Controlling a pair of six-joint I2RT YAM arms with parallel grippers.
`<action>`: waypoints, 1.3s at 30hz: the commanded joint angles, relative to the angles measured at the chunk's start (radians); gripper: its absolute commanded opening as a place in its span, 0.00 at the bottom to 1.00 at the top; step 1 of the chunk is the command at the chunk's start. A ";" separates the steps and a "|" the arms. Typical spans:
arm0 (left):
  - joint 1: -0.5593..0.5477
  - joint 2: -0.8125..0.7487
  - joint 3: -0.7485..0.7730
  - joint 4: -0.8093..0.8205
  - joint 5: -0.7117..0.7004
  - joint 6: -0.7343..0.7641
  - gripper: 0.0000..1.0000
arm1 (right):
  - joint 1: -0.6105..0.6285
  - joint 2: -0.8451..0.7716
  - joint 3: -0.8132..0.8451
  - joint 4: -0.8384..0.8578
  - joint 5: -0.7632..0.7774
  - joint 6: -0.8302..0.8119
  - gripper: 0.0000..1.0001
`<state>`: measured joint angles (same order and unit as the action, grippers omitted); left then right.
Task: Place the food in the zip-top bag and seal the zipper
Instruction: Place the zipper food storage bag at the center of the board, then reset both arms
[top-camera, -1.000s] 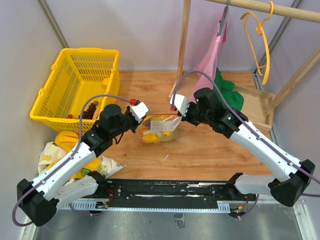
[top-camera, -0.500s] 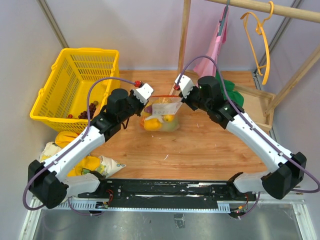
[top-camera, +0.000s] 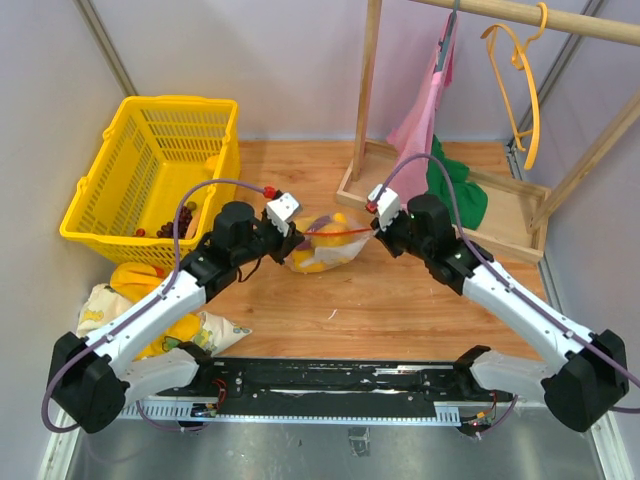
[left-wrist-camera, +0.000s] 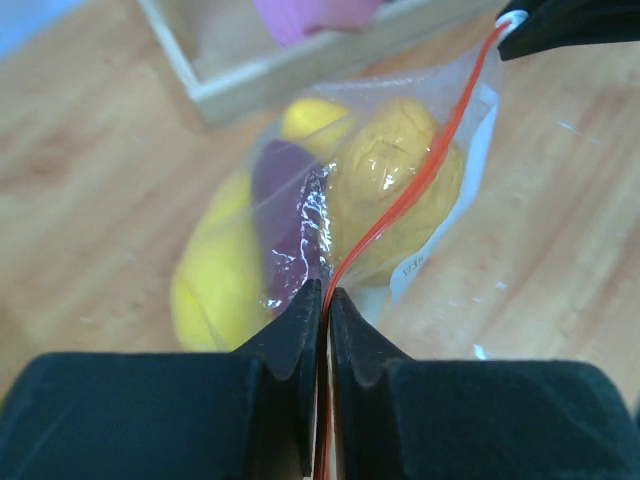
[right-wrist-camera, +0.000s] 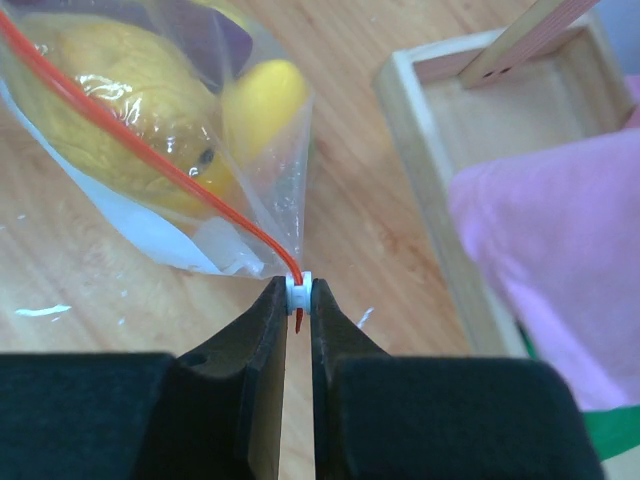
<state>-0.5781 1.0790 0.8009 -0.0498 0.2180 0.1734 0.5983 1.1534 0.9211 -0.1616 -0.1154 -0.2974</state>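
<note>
Crinkly zip-top bag (top-camera: 320, 256) lower, zipper (top-camera: 341, 236) taut

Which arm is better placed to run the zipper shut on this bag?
Right, likely. The right claw pinches the white slider at one end of the zipper; the left claw just clamps the strip's other end.

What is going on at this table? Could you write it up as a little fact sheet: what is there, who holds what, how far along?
Setting: wooden table, two robot arms
Bag: clear zip-top bag, stretched between the two grippers
Contents: food inside the bag, yellow and purple pieces
Left arm: left gripper shut on the zipper at one end
Right arm: right gripper shut on the zipper at its other end
Nearby: yellow basket at the far left
Stage: food bagged; whether the seal is complete cannot be told
</note>
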 joint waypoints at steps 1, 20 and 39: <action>-0.009 -0.068 -0.057 -0.023 0.157 -0.179 0.13 | -0.019 -0.110 -0.074 0.028 -0.072 0.130 0.09; -0.011 -0.413 -0.010 -0.081 -0.113 -0.237 0.95 | -0.019 -0.442 -0.093 -0.070 0.237 0.186 0.99; 0.008 -0.770 -0.216 0.188 -0.535 -0.225 0.99 | -0.019 -0.675 -0.183 -0.002 0.806 0.301 0.98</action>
<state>-0.5838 0.3576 0.6254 0.0620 -0.2264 -0.0559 0.5964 0.4889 0.7586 -0.1917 0.6270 -0.0372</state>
